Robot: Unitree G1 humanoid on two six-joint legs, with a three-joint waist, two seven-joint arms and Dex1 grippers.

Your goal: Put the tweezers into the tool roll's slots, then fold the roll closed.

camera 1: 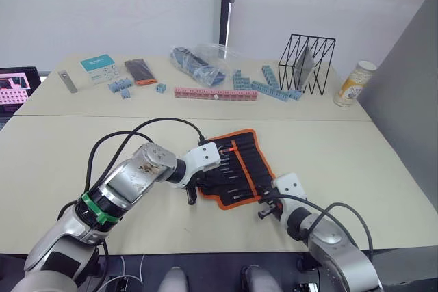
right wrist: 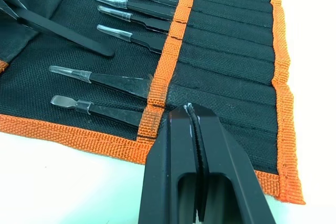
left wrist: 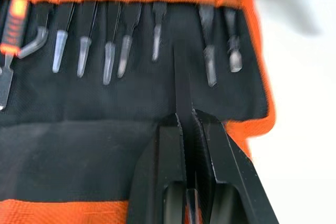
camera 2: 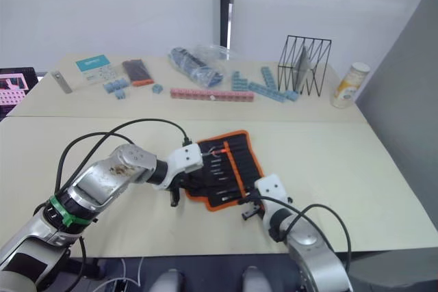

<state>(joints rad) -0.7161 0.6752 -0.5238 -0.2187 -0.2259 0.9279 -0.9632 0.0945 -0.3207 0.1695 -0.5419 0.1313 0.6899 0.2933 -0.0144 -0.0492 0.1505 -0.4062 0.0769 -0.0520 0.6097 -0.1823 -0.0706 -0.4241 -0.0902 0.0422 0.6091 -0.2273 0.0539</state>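
The tool roll (camera 1: 236, 169) lies open near the table's front, black with orange edging. Several tweezers (right wrist: 126, 17) with clear tip caps sit in its slots (left wrist: 105, 3) under the orange band. My left gripper (camera 1: 204, 178) hovers over the roll's left flap, shut on one black tweezers (left wrist: 181, 87). Its point aims at a gap in the row of slots. My right gripper (camera 1: 263, 211) is shut at the roll's near right corner, its fingertips (right wrist: 191, 114) resting on the orange band with nothing between them.
Along the far side of the table are a grey bar (camera 1: 67, 80), a small black-and-orange case (camera 1: 140, 70), a plastic bag (camera 1: 198, 63), pink and blue blocks (camera 1: 215, 94), a black wire rack (camera 1: 308, 63) and a can (camera 1: 356, 83).
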